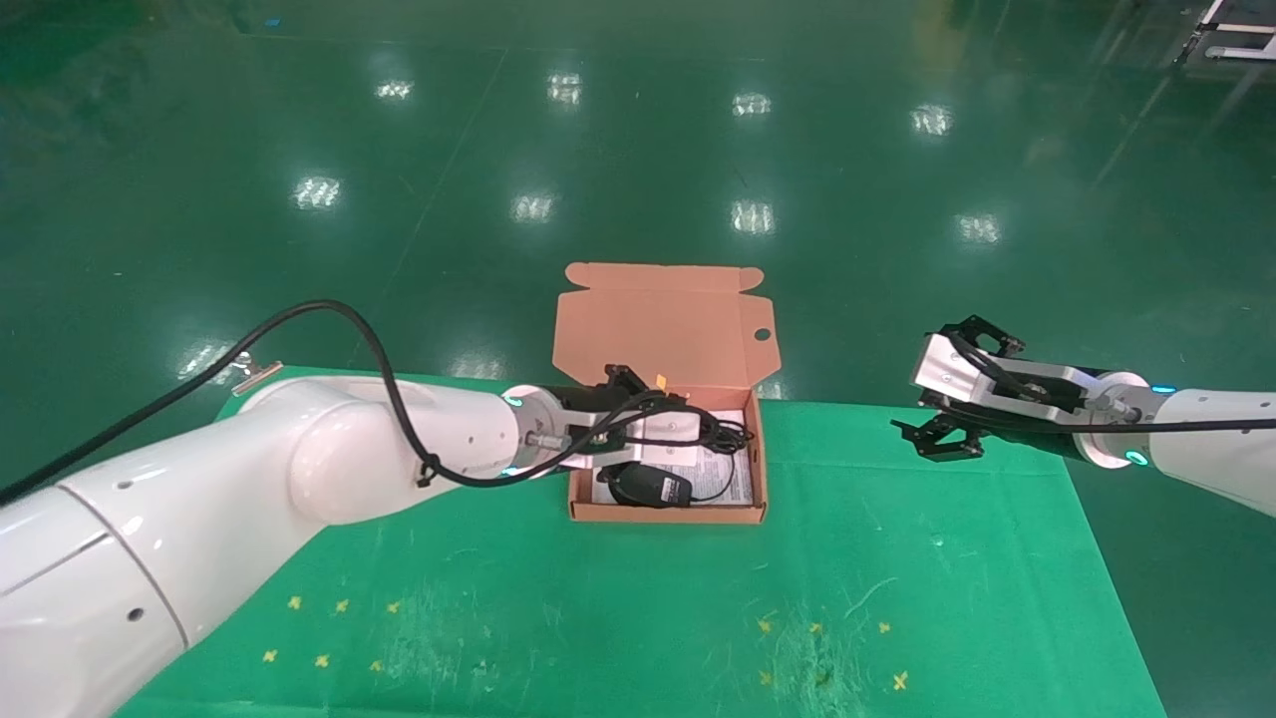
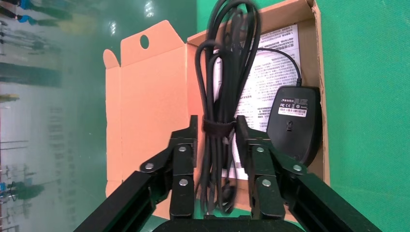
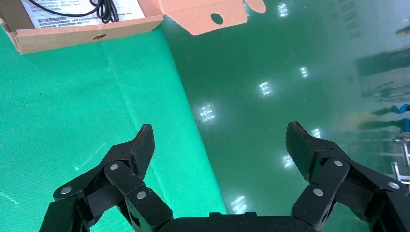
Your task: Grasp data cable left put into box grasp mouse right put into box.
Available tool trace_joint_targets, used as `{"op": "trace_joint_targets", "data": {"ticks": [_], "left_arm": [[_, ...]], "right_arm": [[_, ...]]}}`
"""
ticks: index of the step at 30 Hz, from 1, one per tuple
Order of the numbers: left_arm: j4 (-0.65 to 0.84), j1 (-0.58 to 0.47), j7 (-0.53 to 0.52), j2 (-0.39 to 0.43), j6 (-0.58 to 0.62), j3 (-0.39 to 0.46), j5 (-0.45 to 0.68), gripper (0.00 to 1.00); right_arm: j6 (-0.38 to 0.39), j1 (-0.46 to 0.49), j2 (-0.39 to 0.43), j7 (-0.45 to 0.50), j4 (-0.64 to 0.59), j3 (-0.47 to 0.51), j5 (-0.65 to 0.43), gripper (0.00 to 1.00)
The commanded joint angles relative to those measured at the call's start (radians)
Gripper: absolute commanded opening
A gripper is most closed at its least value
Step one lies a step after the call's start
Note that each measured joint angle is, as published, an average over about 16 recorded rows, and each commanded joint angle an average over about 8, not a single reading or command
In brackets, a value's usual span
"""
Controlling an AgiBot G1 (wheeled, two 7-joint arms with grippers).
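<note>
1. My left hand (image 2: 216,133) is clamped on the data cable (image 2: 220,96) over the box (image 1: 755,439).
2. The mouse (image 2: 295,123) lies label-up inside the box.
3. My right hand (image 3: 220,145) hangs spread apart, well right of the box, above the tabletop (image 1: 897,558) edge.

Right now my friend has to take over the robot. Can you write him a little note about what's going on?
Left tool: shut on the data cable, holding it over the open box.
Right tool: open and empty, off to the right by the edge of the green table.
Mouse: already lying in the box, label side up, on the white printed sheet.
Left to do: lower the data cable in beside the mouse, let go, pull the left arm back.
</note>
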Motion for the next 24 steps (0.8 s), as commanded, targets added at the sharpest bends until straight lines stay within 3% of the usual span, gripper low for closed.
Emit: {"op": "trace_joint_targets", "data": {"ticks": [1,8,13,19,24], "left_arm": [[0.002,0.0,0.0,0.002,0.002,-0.002,0.002,1.0],[-0.021,-0.01,0.0,-0.025,0.001,-0.007,0.006,1.0],[-0.041,-0.074,-0.021,-0.075,-0.017,-0.02,0.035,1.0],[-0.043,-0.154,-0.089,-0.131,-0.023,-0.032,0.109,1.0],[-0.052,-0.15,-0.116,-0.158,0.011,-0.059,0.101,1.0]], "right_arm": [[0.0,0.0,-0.001,-0.001,-0.002,0.0,0.0,1.0],[0.001,0.003,-0.002,-0.002,-0.003,0.001,0.001,1.0],[0.009,0.023,0.025,-0.019,0.045,0.019,0.014,1.0],[-0.041,0.063,0.076,-0.053,0.144,0.011,-0.006,1.0],[-0.091,0.073,0.096,-0.048,0.183,0.002,-0.016,1.0]]}}
